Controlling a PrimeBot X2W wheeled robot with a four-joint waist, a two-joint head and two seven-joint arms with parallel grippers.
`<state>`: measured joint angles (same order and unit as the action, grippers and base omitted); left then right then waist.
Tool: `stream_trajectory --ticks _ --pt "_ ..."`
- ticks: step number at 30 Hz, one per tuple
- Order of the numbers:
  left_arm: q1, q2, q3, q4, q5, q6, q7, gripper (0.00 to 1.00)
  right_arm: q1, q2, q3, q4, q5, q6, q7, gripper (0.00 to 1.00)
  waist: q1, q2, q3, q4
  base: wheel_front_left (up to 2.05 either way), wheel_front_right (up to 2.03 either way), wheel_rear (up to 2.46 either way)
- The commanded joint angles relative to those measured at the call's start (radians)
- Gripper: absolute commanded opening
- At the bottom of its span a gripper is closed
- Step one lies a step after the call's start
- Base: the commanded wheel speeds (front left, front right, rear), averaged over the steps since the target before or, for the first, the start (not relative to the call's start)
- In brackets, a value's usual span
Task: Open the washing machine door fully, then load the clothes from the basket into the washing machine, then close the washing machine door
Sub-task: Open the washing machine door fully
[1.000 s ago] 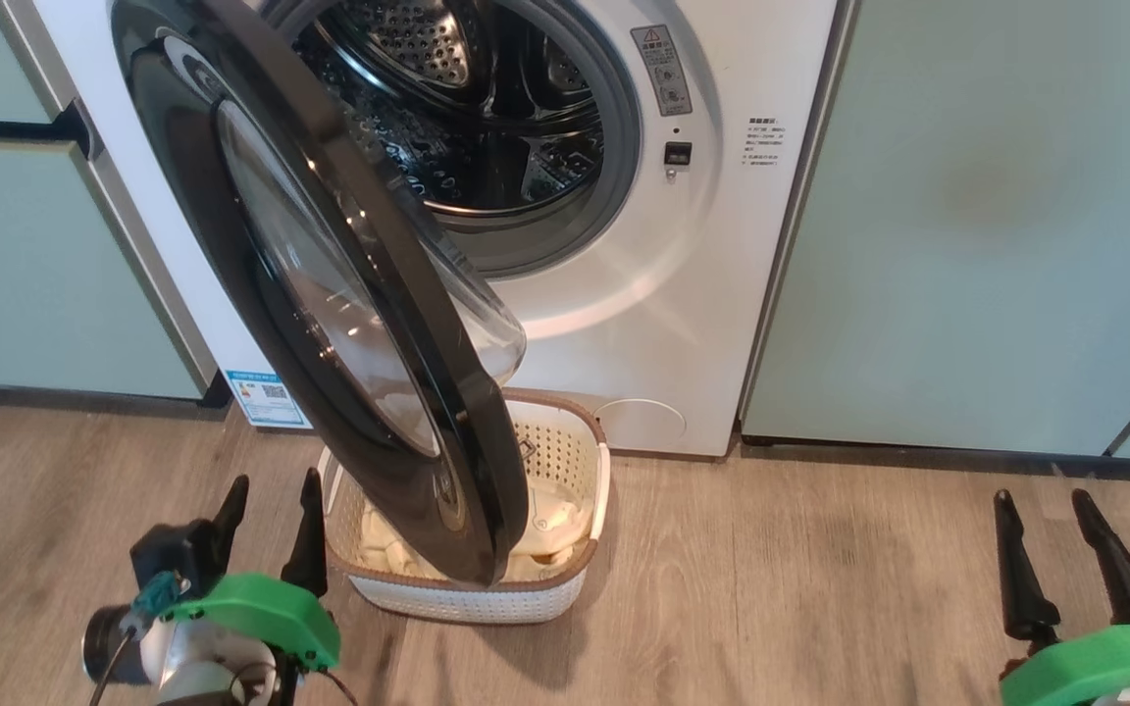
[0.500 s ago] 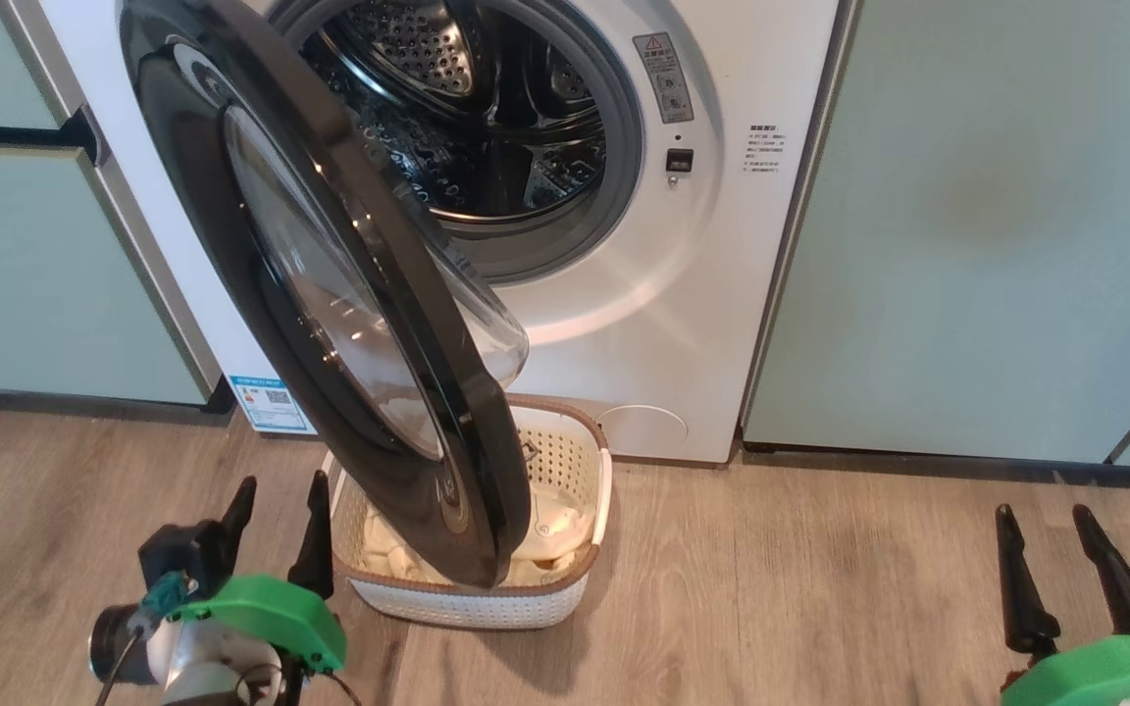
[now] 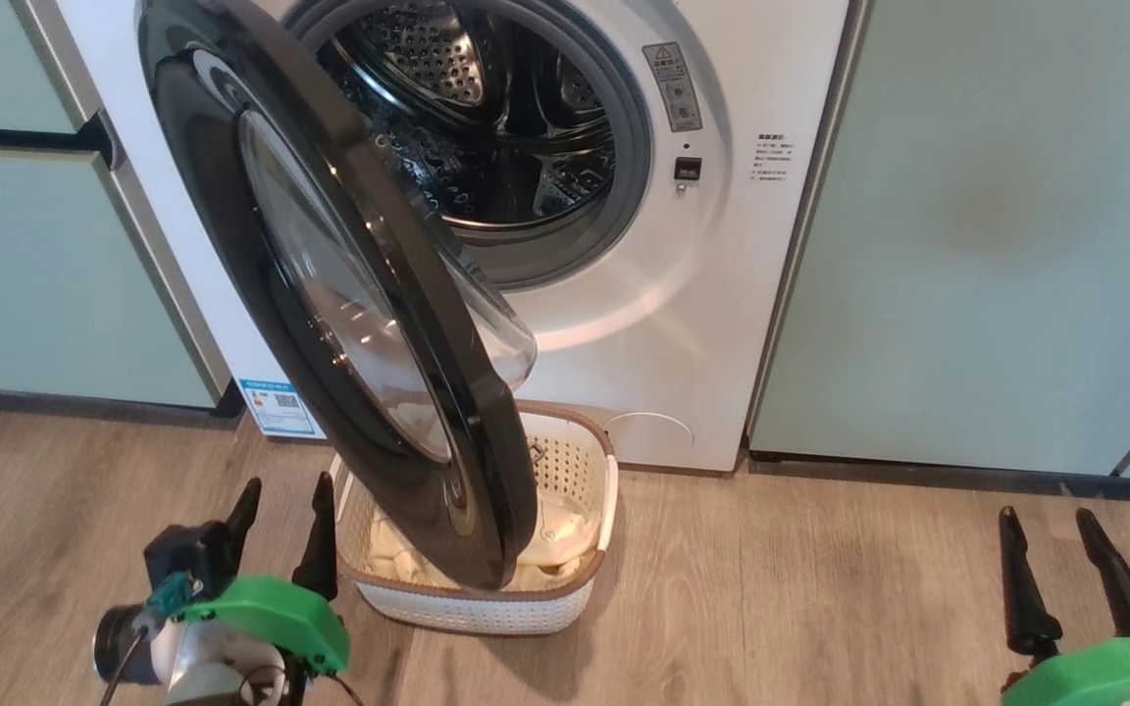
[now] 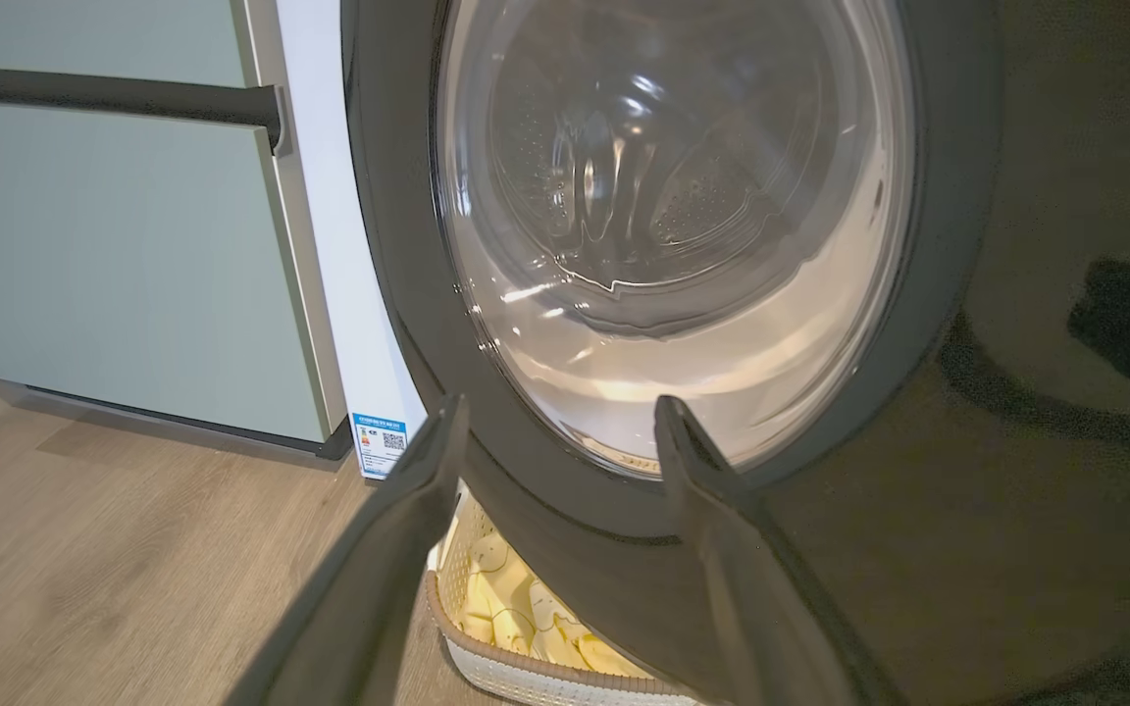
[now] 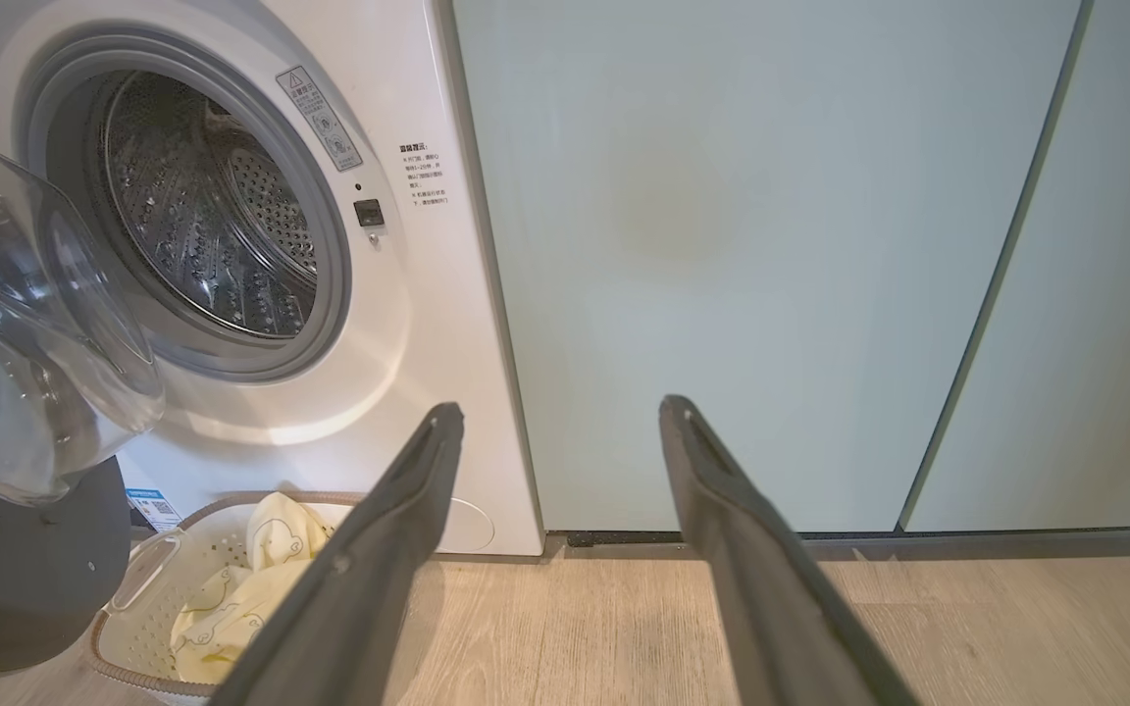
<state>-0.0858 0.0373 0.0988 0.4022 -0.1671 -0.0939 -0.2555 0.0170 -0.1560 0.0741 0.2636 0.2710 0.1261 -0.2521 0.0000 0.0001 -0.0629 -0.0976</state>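
Black-rimmed door (image 3: 330,284), cream perforated basket (image 3: 487,613), yellow bear-print clothes (image 5: 222,608)

- The washing machine door (image 3: 330,284) is standing partly open, hanging over the basket (image 3: 487,610).
- The basket is sitting on the floor before the white washing machine (image 3: 653,314), holding pale yellow clothes (image 3: 557,527).

A floor (image 3: 820,598) of grey-brown wood-grain planks is stretching across the foreground. Flat pale-green cabinet doors are rising behind it: a wide right cabinet (image 3: 997,294) and a left cabinet (image 3: 35,284). A dark bar handle (image 4: 104,93) is running horizontally across the left cabinet. A dark plinth (image 3: 928,473) is lining the foot of the right cabinet. Soft, even light is falling over everything, and a faint yellowish smudge (image 5: 673,196) is showing on the right cabinet.
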Motion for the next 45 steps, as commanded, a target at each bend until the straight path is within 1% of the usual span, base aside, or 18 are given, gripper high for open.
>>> stream_trajectory --ticks 1,2,3,4,5,6,7,13,16,17,22,24,30,34,39,45 --pt "-0.046 0.013 0.036 -0.030 0.010 0.001 -0.006 1.00 -0.016 -0.012 0.014 -0.030 -0.013 0.005 -0.010 1.00 0.0000 -0.0001 0.002 0.001 0.00 0.00 0.00" --pt "-0.047 0.013 0.037 -0.031 0.009 0.001 -0.006 1.00 -0.016 -0.011 0.013 -0.030 -0.013 0.005 -0.010 1.00 0.0000 -0.0001 0.003 0.001 0.00 0.00 0.00" --pt "-0.048 0.013 0.039 -0.031 0.009 0.001 -0.006 0.91 -0.016 -0.010 0.012 -0.030 -0.013 0.005 -0.010 1.00 0.0000 -0.0001 0.004 0.001 0.00 0.00 0.00" --pt "-0.049 0.013 0.042 -0.033 0.011 0.001 -0.006 0.71 -0.016 -0.009 0.011 -0.030 -0.013 0.005 -0.010 1.00 0.0000 -0.0001 0.005 0.000 0.00 0.00 0.00" --pt "-0.050 0.013 0.045 -0.034 0.013 0.000 -0.006 0.39 -0.015 -0.008 0.010 -0.030 -0.014 0.005 -0.010 1.00 0.0000 -0.0001 0.006 0.000 0.00 0.00 0.00" --pt "-0.053 0.013 0.051 -0.036 0.008 0.000 -0.006 0.04 -0.015 -0.007 0.009 -0.030 -0.014 0.005 -0.010 1.00 0.0000 -0.0001 0.008 -0.001 0.00 0.00 0.00" --pt "-0.057 0.013 0.061 -0.043 0.000 -0.001 -0.006 0.00 -0.014 -0.006 0.008 -0.030 -0.014 0.005 -0.010 1.00 0.0000 -0.0001 0.009 -0.001 0.00 0.00 0.00" --pt "-0.097 0.013 0.144 -0.099 -0.083 -0.009 -0.006 0.00 -0.012 0.001 0.002 -0.031 -0.014 0.005 -0.010 1.00 0.0000 -0.0001 0.019 0.000 0.00 0.00 0.00" --pt "-0.126 0.013 0.176 -0.147 -0.102 -0.014 -0.006 0.00 -0.010 0.004 -0.003 -0.032 -0.014 0.005 -0.010 1.00 0.0000 -0.0001 0.023 0.006 0.00 0.00 0.00" --pt "-0.126 0.013 0.176 -0.147 -0.102 -0.014 -0.006 0.00 -0.010 0.004 -0.003 -0.032 -0.014 0.005 -0.010 1.00 0.0000 -0.0001 0.023 0.006 0.00 0.00 0.00" --pt "-0.194 0.015 0.191 -0.251 -0.144 -0.014 -0.004 0.00 -0.001 0.006 -0.022 -0.035 -0.015 0.005 -0.010 1.00 0.0000 -0.0001 0.027 0.028 0.00 0.00 0.00" --pt "-0.230 0.021 0.184 -0.300 -0.153 -0.014 0.017 0.00 0.002 0.009 -0.028 -0.036 -0.017 0.005 -0.010 1.00 0.0000 -0.0001 0.027 0.036 0.00 0.00 0.00" --pt "-0.358 0.029 0.128 -0.474 -0.180 -0.013 0.120 0.00 0.002 0.012 -0.034 -0.036 -0.016 0.005 -0.010 1.00 0.0000 -0.0001 0.028 0.055 0.00 0.00 0.00" --pt "-0.438 0.023 0.063 -0.581 -0.210 -0.006 0.191 0.00 0.002 0.012 -0.029 -0.035 -0.015 0.005 -0.010 1.00 0.0000 -0.0001 0.028 0.060 0.00 0.00 0.00" --pt "-0.511 0.017 -0.061 -0.668 -0.259 0.003 0.272 0.00 0.001 0.010 -0.027 -0.033 -0.013 0.005 -0.010 1.00 0.0000 -0.0001 0.028 0.063 0.00 0.00 0.00" --pt "-0.577 0.014 -0.226 -0.708 -0.306 0.023 0.343 0.00 0.001 0.005 -0.023 -0.030 -0.012 0.005 -0.010 1.00 0.0000 -0.0001 0.027 0.066 0.00 0.00 0.00"
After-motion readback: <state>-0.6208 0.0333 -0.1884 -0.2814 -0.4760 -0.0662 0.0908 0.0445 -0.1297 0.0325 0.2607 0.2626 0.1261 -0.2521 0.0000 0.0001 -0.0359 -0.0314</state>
